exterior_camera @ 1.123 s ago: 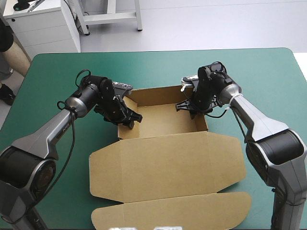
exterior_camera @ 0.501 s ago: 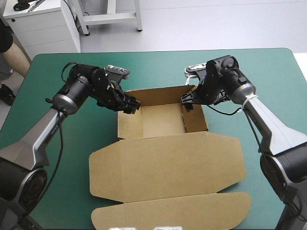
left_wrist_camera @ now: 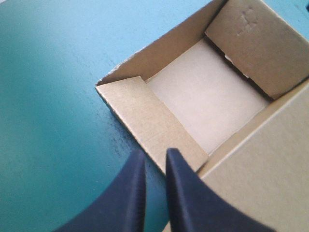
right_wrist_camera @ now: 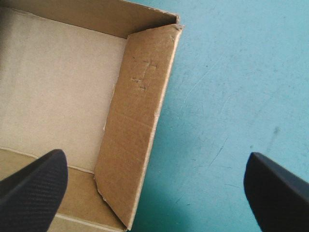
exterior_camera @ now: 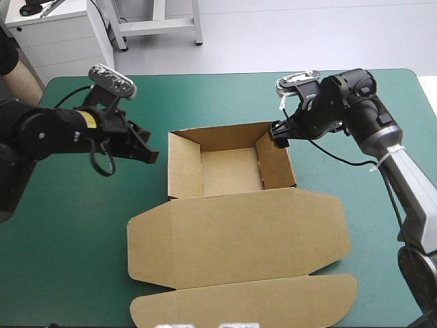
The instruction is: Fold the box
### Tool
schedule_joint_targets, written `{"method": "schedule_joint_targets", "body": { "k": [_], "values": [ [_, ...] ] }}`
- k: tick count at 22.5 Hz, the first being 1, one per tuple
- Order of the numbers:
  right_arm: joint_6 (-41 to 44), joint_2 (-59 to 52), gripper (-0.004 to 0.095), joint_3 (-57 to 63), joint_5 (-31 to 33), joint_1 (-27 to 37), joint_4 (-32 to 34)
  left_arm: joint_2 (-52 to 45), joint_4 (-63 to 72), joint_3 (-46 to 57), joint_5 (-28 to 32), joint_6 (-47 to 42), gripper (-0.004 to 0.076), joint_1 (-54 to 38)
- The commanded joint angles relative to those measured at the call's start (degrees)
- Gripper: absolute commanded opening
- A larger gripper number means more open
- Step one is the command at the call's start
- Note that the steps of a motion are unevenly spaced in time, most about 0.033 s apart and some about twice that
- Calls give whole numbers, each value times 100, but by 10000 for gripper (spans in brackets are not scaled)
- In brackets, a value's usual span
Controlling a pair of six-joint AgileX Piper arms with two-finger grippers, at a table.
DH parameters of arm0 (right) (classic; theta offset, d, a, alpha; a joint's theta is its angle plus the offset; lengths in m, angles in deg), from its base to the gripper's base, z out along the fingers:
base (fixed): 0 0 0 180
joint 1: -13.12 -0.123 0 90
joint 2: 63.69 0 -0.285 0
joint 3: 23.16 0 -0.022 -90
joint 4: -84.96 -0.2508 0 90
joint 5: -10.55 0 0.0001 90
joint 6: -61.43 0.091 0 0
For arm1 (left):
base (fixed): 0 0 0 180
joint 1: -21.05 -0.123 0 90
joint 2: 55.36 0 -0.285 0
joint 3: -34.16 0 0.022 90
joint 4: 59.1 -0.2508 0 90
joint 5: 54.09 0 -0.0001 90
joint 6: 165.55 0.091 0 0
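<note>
The brown box stands as an open tray mid-table, its walls raised and its lid lying flat toward the front edge. My left gripper hovers left of the box's left wall, apart from it. In the left wrist view its black fingers are all but together with nothing between them, pointing at the left wall. My right gripper is above the far end of the right wall. Its fingers stand wide apart, one over the tray's inside, the other over the teal-green cover.
The lid's front flap reaches almost to the table's front edge. Bare teal-green cover lies left and right of the box and behind it up to the far edge.
Both grippers have drawn back from the box's side walls. The left arm swung left and its fingers closed. The right gripper opened wide and shifted right and up.
</note>
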Motion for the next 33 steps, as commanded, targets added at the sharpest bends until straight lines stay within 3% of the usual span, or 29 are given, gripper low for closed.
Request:
{"method": "schedule_joint_targets", "body": {
  "k": [1,7,13,15,18,20,22,25,33],
  "values": [
    [-65,-263,913,-164,-38,41,-23,-623,8,-152,-331,299,-6,33],
    [-65,-7,913,-153,-97,41,-205,-1683,-550,897,-319,75,-8,33],
    [-65,673,879,-153,-383,41,-471,-2590,-665,3355,-26,-44,-8,33],
    [-65,1061,809,-153,-383,41,-471,-2910,-643,4297,609,-236,-8,33],
    [-65,1386,689,-153,-383,41,-487,-3193,-643,4994,1014,-539,-8,33],
    [-15,1526,540,-153,-399,41,-503,-3345,-643,5187,993,-542,-8,33],
    [84,1537,217,-166,-538,41,-503,-3498,-643,5198,949,-542,-8,33],
    [130,1537,-4,-189,-594,41,-503,-3609,-643,5198,1014,-542,-8,33],
    [130,1389,-20,-247,-962,102,-125,-3674,-654,5198,1037,-542,-8,33]
  ]
}}
